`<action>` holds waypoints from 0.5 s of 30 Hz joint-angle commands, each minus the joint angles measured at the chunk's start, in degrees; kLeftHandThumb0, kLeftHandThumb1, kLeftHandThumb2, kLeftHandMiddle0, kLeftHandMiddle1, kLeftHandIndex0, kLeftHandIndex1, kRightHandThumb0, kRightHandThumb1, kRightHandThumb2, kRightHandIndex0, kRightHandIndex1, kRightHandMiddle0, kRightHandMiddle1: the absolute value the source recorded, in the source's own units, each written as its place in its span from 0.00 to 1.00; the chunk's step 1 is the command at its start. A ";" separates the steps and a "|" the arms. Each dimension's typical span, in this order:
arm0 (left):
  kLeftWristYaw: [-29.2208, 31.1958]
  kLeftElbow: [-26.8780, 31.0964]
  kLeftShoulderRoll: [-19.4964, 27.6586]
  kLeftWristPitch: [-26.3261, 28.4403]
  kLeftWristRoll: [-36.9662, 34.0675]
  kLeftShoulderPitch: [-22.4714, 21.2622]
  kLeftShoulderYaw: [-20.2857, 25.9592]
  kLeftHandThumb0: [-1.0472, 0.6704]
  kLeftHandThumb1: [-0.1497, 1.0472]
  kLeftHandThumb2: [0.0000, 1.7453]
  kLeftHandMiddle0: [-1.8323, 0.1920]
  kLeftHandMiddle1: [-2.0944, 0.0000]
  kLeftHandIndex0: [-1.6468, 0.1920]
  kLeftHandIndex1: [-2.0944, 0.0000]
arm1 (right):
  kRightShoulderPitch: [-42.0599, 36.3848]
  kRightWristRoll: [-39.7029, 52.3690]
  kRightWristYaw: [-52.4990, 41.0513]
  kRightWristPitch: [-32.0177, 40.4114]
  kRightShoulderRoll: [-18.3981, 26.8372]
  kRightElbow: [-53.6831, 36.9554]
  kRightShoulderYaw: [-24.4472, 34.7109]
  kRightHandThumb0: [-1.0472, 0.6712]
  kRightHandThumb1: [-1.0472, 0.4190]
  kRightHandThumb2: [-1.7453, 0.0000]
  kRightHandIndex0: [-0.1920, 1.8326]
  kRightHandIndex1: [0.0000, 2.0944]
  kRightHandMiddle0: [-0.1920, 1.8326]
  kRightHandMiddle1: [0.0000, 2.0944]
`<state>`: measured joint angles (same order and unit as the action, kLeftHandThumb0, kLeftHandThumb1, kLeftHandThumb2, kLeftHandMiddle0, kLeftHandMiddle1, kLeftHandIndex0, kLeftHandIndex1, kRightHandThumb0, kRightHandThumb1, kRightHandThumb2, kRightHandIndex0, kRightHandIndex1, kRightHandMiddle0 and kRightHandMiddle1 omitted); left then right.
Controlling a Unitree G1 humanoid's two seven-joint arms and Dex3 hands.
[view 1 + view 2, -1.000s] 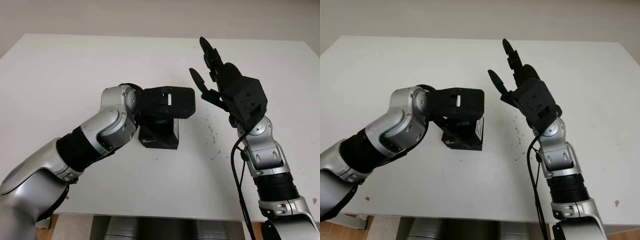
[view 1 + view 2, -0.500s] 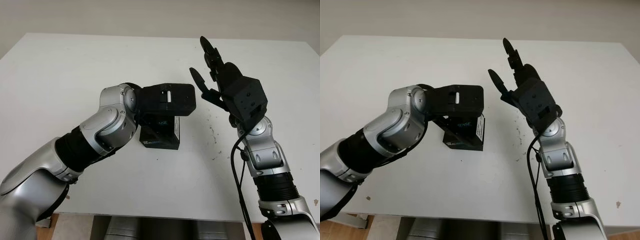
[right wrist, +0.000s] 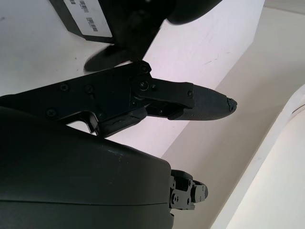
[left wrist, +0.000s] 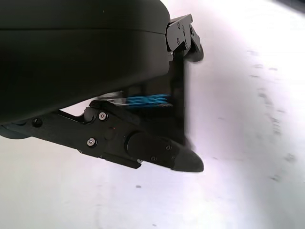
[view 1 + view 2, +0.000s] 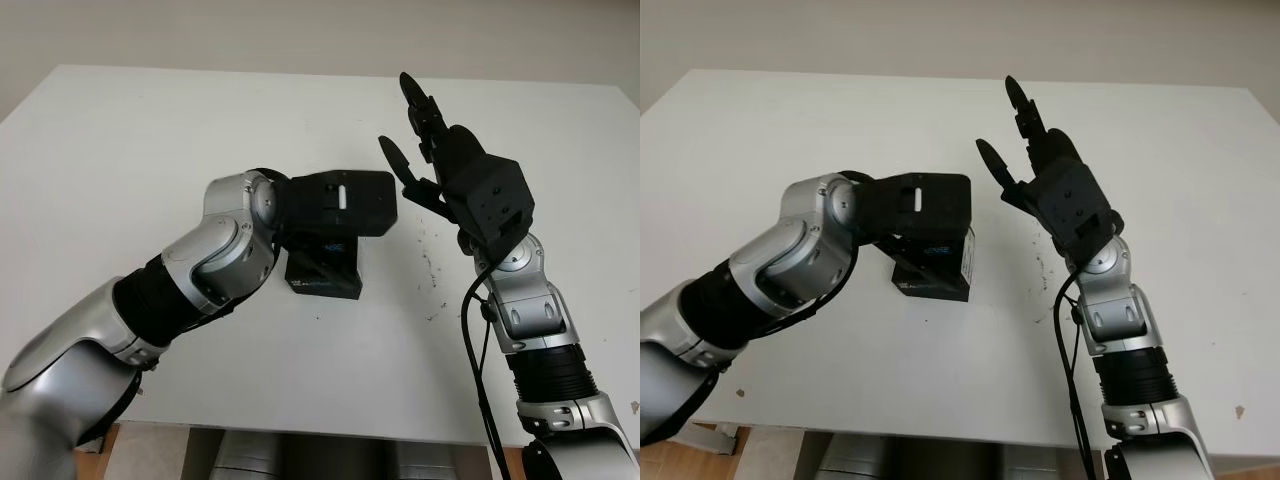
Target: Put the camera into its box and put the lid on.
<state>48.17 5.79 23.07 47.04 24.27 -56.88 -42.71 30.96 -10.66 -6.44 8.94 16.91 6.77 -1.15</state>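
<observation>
The small black rectangular box (image 5: 325,268) with a white label on one side and blue lettering on another has shifted a little toward the right hand (image 5: 425,165) over the last second. It now sits squarer on the white tabletop (image 5: 140,140), with the left hand (image 5: 340,205) shifted along above it. That reads as the left hand nudging or settling the closed box rather than lifting it, so the task looks close to finished, or at a last adjustment of the lid.

The box rests on the tabletop directly beneath the left hand's black shell. In the left wrist view its dark side with blue print (image 4: 145,100) lies between the fingers (image 4: 162,155), one finger low along its near side and another at its far top corner. Whether those fingers actually press on the box I cannot tell.

The right hand is raised well clear of the tabletop, just beside the box's right, open and holding nothing, fingers (image 5: 418,108) pointing up and away.

No camera is visible outside the box.
</observation>
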 commanded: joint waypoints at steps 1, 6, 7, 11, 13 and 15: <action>-1.33 2.26 -1.99 -2.42 0.34 2.09 -0.09 0.32 1.00 0.09 1.00 0.89 1.00 0.99 | 0.89 0.17 -0.01 -0.37 0.19 -0.24 0.33 0.18 0.00 0.68 0.10 0.03 0.09 0.09; -2.14 2.29 -3.90 -3.70 0.27 2.78 1.68 0.33 1.00 0.11 1.00 0.99 1.00 1.00 | 0.91 0.07 -0.37 -0.58 0.38 -0.12 0.35 0.18 0.00 0.68 0.09 0.03 0.09 0.09; -2.10 2.10 -4.32 -3.68 0.18 2.67 1.98 0.33 1.00 0.11 1.00 0.99 1.00 1.00 | 0.89 0.22 -0.46 -0.60 0.36 -0.10 0.43 0.18 0.00 0.68 0.09 0.03 0.08 0.09; -2.98 0.26 -6.26 -4.36 0.29 1.45 3.53 0.32 1.00 0.12 1.00 1.00 1.00 1.00 | 0.71 -0.27 -0.38 0.20 0.64 -0.69 0.33 0.18 0.00 0.68 0.09 0.03 0.08 0.09; -3.21 -0.53 -6.88 -4.54 0.66 0.98 4.03 0.32 1.00 0.11 1.00 1.00 1.00 1.00 | 0.74 -0.16 -0.38 0.73 0.59 -0.89 0.50 0.18 0.00 0.68 0.09 0.03 0.08 0.09; -3.53 -1.01 -6.98 -5.44 0.90 1.06 4.38 0.32 1.00 0.11 1.00 1.00 1.00 1.00 | 0.75 -0.12 -0.41 1.23 0.59 -1.18 0.57 0.18 0.00 0.69 0.09 0.03 0.08 0.08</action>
<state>45.01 5.14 16.46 42.27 24.77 -54.62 -39.38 31.03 -10.88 -6.76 9.85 17.17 6.74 -1.04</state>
